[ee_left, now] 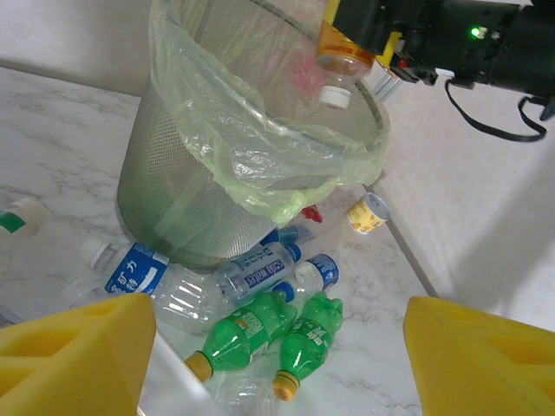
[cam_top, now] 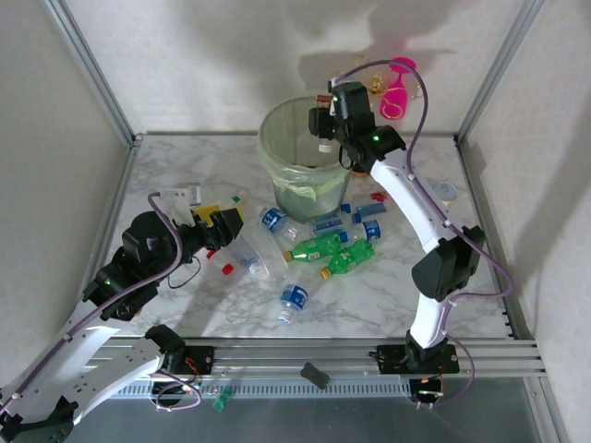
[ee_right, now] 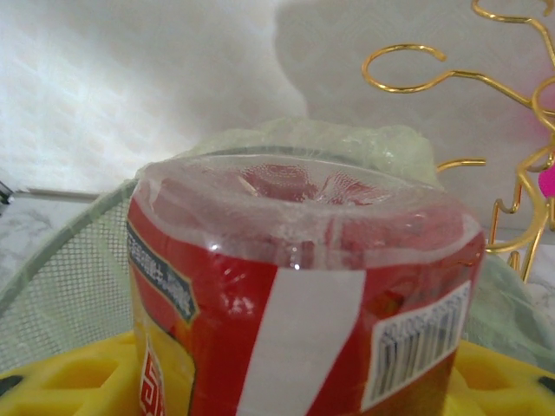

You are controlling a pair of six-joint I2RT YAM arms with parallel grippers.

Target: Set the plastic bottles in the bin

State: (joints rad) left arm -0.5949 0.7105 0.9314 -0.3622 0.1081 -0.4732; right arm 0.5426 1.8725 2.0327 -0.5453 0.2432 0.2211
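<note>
A red-labelled bottle (ee_right: 303, 295) sits between the right fingers (ee_right: 69, 381), seemingly above the bin (cam_top: 277, 157).

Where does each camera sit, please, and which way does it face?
Top external: high behind, looking down at left arm, right arm, the bin and scattered bottles.
Left wrist: raised, facing the bin; own yellow fingers frame it.
Right wrist: over the bin, the right claw gripping a red-labelled bottle.
Shared: top and left wrist both show that bottle.
</note>
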